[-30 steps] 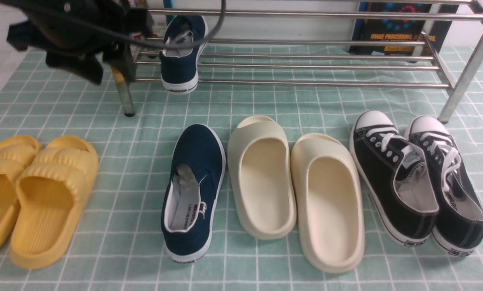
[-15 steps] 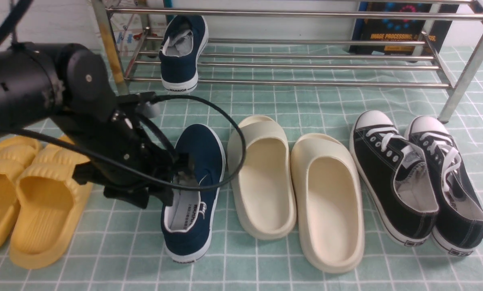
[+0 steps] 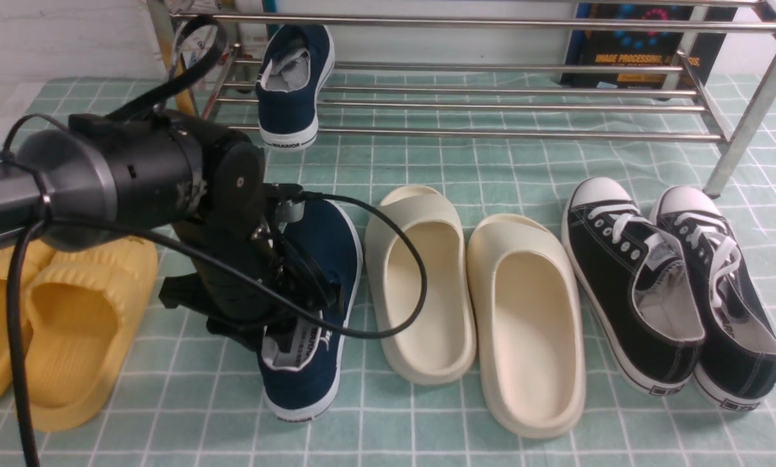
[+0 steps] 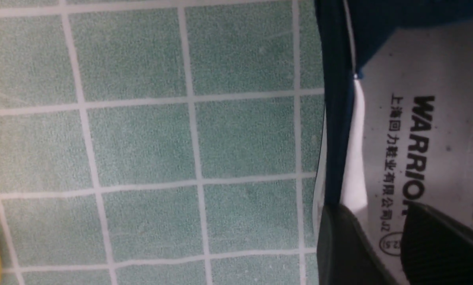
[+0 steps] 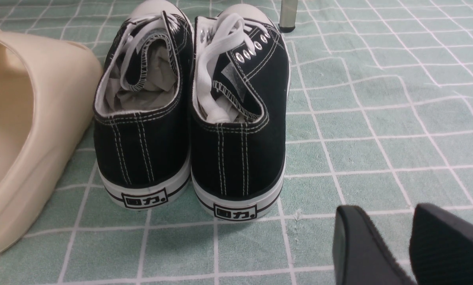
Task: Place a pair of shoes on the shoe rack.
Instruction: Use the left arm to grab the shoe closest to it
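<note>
1. The left hand hangs over the heel opening of the navy-blue canvas slip-on shoe on the table. Its two black fingers stand apart, clamped on nothing, with one over the insole and the other at the shoe's side wall.
2. That shoe lies directly beneath the hand. Its long axis runs near to far, with the toe towards the shiny steel tube shoe rack.
3. The second navy-blue slip-on sits at the rack's left end, its heel overhanging the nearest tube.
4. The left hand is plainly the nearer. The right hand, fingers likewise apart and empty, hovers well to the right, just on the near side of the black lace-up sneakers.
5. The coming move looks like a pinch on the side wall, then a lift straight towards the far side.
6. The insole reads "WARRIOR" beside a line of Chinese characters, and the racked heel reads "WARRIOR". The black heels read "回力". The dark poster behind the rack reads "IMAGE PROCESSING".
</note>
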Available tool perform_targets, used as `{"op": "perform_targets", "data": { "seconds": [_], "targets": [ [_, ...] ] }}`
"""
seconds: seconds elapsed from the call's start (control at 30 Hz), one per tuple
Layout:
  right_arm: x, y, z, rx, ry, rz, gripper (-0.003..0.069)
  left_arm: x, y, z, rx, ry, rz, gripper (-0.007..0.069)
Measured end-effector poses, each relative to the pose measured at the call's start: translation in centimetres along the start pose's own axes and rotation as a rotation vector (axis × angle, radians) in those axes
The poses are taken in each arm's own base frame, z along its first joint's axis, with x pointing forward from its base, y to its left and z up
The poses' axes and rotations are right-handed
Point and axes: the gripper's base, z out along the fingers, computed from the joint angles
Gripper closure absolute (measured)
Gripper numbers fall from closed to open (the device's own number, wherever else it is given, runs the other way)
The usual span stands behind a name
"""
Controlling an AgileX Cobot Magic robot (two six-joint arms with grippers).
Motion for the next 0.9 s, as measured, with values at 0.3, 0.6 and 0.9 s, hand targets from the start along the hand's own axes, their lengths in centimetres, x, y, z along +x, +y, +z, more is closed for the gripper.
{"op": "perform_targets", "data": {
  "seconds": [0.3, 0.6, 0.9],
  "targets": [
    [0.0, 0.0, 0.0, 0.0, 0.0, 0.0, 0.0419, 0.0, 0.3, 0.7, -0.051, 0.039, 0.028, 0.0383],
    [0.0, 0.0, 0.0, 0.0, 0.0, 0.0, 0.0419, 0.7, 0.9, -0.9, -0.088, 0.045, 0.043, 0.0383],
    [0.0, 0.0, 0.0, 0.0, 0.0, 0.0, 0.0419, 0.5, 0.3, 0.6, -0.047, 0.068, 0.009, 0.0385]
  ]
}}
